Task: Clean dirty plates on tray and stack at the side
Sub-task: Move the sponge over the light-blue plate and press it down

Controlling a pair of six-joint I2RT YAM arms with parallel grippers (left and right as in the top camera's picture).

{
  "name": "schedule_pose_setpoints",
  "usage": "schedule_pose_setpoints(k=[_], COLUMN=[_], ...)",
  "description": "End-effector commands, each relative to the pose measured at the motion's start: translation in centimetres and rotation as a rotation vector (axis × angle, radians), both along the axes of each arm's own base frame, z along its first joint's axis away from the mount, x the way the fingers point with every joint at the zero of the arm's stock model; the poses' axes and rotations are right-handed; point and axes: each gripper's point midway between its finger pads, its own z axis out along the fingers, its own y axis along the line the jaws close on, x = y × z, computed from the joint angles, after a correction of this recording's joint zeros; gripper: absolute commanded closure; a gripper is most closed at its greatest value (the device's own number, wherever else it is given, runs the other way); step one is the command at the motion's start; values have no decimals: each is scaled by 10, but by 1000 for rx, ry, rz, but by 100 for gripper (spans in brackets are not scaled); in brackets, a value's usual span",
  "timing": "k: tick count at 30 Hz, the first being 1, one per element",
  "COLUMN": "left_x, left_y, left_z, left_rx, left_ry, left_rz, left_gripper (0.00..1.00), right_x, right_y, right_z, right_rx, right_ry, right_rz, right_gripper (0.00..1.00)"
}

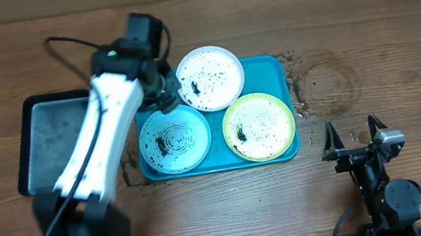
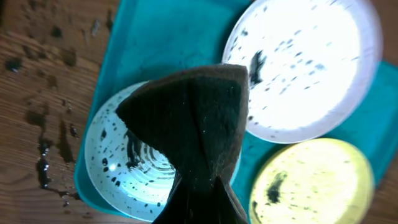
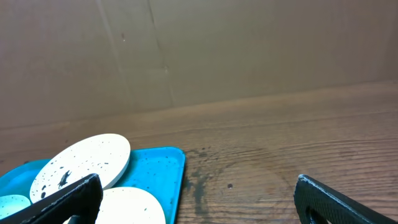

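left fingers (image 1: 164,98): pinching a dark sponge (image 2: 193,124) over the teal-rimmed plate (image 1: 175,139)
right fingers (image 1: 351,130): spread wide, lower right
plates (image 1: 258,127): all three dirty on the tray (image 1: 274,63), mid-frame; none stacked
risk: hard scrubbing could shove a plate — grit ends up on the bench (image 1: 375,28)
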Motion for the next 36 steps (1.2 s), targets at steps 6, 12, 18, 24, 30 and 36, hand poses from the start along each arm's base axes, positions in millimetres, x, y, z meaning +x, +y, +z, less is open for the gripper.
schedule_pose_setpoints(k=[6,12,18,24,30,36], left_x=[-27,-44,-50,-51,-51,-24], left_y=[-8,-13,-21,-24,-11,0], left_z=[-67,-71,-76,-89,-92,-54], left_rx=[30,17,27,27,68,45], left_ry=[283,358,366,360,362,231], left_rz=[-103,-206,-254,-262,-245,-207], left_gripper=[96,95,94,82,47,45], right_x=[0,0,0,0,0,0], right_y=[-1,-1,-1,-1,-1,-1], right_z=[-2,-2,-2,-2,-2,-2], right_rx=[-4,-3,-3,-3,-3,-3], right_ry=[-5,-5,-5,-5,-5,-5], right_rz=[-3,-3,-3,-3,-3,-3], right_gripper=[0,0,0,0,0,0])
